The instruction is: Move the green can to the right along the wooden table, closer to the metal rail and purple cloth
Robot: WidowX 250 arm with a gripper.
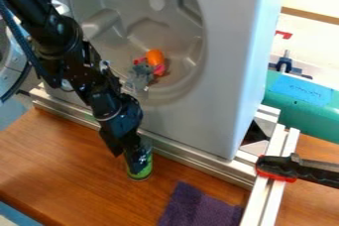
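Coming down from the upper left, the black arm ends with its gripper (126, 156) low over the wooden table, at the near side of the metal rail. Right at the gripper stands a can (140, 173) with a green lower part, upright and partly covered by the gripper. Whether the can is held cannot be told. Inside the round basin of the grey plastic unit (222, 96) lie an orange object (155, 57), a pink-red piece (159, 70) against it and a small grey toy-like object (140, 75).
A metal rail (179, 156) runs along the grey unit's near edge. A folded purple cloth (198, 207) lies on the wooden table (73, 170) at the front. On the right, a black and red clamp (278, 168) grips the frame, with a green container (301, 106) behind it.
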